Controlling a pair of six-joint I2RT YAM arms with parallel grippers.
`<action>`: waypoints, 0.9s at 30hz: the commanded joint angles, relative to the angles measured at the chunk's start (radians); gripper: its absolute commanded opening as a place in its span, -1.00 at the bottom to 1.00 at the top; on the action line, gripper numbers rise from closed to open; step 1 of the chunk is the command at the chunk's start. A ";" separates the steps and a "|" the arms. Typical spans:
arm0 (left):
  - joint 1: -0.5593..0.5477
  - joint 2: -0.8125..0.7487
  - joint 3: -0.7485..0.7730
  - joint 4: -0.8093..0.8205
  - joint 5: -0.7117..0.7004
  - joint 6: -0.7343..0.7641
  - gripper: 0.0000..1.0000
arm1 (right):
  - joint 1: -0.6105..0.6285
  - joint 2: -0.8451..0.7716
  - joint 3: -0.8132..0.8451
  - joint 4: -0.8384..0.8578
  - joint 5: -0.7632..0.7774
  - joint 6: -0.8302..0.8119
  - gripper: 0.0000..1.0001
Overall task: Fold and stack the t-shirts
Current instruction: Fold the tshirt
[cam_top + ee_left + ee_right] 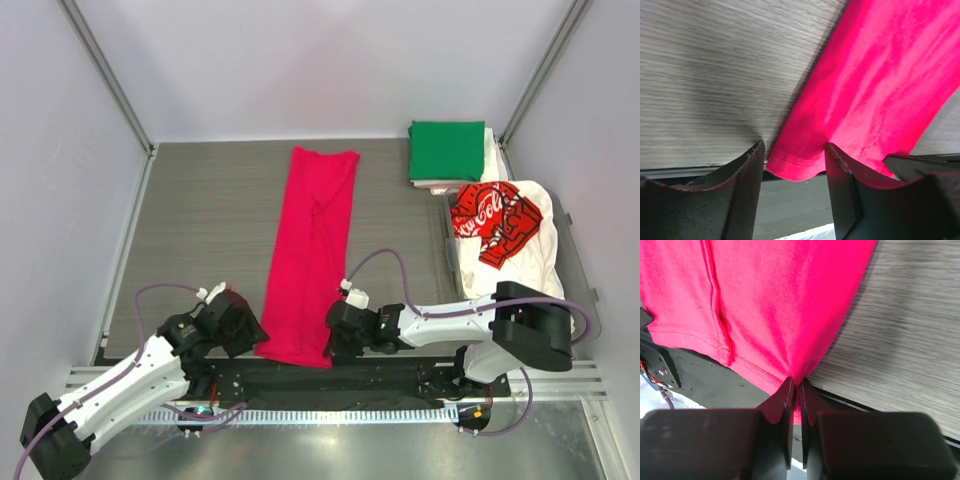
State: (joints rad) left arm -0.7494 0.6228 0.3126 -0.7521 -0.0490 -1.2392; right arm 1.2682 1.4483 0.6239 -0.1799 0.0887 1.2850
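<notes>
The magenta-red t-shirt (312, 255) lies folded into a long strip down the middle of the table, its hem over the near edge. My right gripper (334, 338) is shut on the hem's right corner (796, 380), the cloth pinched between both fingers. My left gripper (250, 335) stands open around the hem's left corner (795, 165), which sits between the fingers without being pinched. A folded green t-shirt (446, 150) rests on pale ones at the back right. The white t-shirt with red-black print (500, 225) lies crumpled on the right.
The grey wood-grain table (210, 230) is walled by a metal frame and pale panels. A black strip and aluminium rail (400, 385) run along the near edge under the hem. A clear bin (565, 230) holds the crumpled shirt.
</notes>
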 commanded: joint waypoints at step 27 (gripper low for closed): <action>-0.080 0.053 0.249 -0.035 -0.052 0.000 -1.00 | -0.038 -0.258 0.069 -0.302 0.203 -0.039 -0.98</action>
State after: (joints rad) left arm -0.8257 0.6296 0.4896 -0.7559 -0.0166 -1.2842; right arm 1.2671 1.2232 0.6186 -0.4084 0.1993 1.2980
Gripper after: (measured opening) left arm 0.014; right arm 0.085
